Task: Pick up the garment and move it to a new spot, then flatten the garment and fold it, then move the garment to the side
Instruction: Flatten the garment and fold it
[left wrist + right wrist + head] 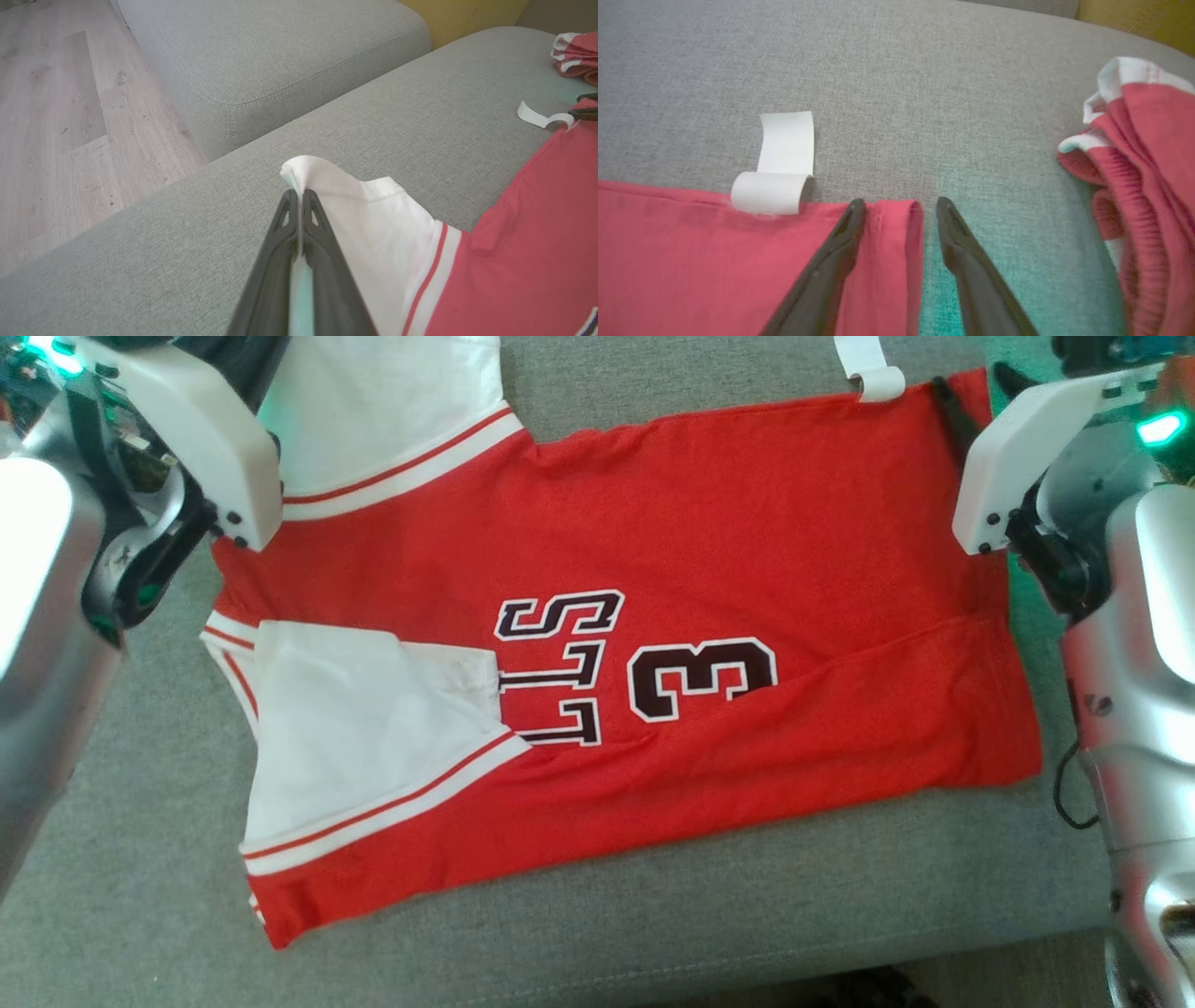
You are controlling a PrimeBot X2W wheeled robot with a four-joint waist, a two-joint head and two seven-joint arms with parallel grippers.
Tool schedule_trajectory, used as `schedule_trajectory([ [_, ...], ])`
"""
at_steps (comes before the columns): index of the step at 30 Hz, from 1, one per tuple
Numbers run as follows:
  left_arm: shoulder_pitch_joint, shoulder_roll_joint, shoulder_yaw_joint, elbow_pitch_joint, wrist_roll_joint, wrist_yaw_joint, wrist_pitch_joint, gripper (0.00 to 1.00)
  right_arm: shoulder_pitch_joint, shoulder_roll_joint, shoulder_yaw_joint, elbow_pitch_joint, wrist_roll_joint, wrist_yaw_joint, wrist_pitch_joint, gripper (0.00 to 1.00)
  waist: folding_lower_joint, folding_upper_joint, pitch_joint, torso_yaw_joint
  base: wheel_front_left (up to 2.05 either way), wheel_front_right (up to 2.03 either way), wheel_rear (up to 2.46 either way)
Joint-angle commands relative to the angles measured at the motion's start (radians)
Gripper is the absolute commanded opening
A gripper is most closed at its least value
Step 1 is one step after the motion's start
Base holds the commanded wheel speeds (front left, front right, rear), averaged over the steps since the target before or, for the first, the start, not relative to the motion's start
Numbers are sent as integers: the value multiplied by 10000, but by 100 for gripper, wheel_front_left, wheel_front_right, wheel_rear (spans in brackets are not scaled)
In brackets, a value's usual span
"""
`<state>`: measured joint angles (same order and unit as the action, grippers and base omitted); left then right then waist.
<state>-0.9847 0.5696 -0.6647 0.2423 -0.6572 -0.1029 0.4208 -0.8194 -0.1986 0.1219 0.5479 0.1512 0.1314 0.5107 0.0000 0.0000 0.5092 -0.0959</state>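
The garment (709,541) is a red jersey with white sleeves and dark lettering, spread on a grey sofa cushion (121,859) with its lower edge folded up over the number. My left gripper (299,193) is shut on the rim of the far white sleeve (373,219), which stands pinched up above the cushion. At the other end, my right gripper (900,205) is open astride the jersey's red hem corner (887,261). One of its fingers (840,247) lies over the cloth; the other rests on bare cushion just past the edge.
A white label (780,163) curls out from the hem beside my right gripper. A second bunched red-and-white garment (1143,154) lies just to its right. A second grey cushion (280,46) and wooden floor (56,116) lie beyond the left sleeve. The cushion's front edge (653,971) is near.
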Motion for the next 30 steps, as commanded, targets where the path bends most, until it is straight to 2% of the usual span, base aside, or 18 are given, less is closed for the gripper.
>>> schedule_trajectory([
  [1, -513, 363, 394, -336, 56, -17, -50, 0, -231, -41, 113, -269, 85, -7, -26, 49, 0, 0, -4, 3, 0, 0, 0],
  [3, -499, 377, 392, -374, 33, -18, -70, 0, -334, -60, 185, -102, 121, -7, -63, 34, 0, 0, -20, 21, 0, 0, 0],
  [6, -469, 412, 413, -410, -12, -2, -92, 0, -484, -104, 267, 147, 147, -7, -143, 0, 0, 0, -51, 42, 0, 0, 0],
  [15, -125, 559, 525, -615, -120, 96, -464, 0, -624, -220, 351, 626, 386, -7, -1013, 0, 0, 0, -426, 156, 0, 0, 0],
  [22, 930, 761, 528, -1343, -351, 254, -873, 0, 149, -428, 695, 381, 945, -7, -1845, 0, 0, 0, -1320, 323, 0, 0, 0],
  [30, 3012, 800, 565, -2128, -686, 871, -1854, 0, 1722, -829, 769, -195, 1527, -7, -2353, 0, 0, 0, -2555, 660, 0, 0, 0],
])
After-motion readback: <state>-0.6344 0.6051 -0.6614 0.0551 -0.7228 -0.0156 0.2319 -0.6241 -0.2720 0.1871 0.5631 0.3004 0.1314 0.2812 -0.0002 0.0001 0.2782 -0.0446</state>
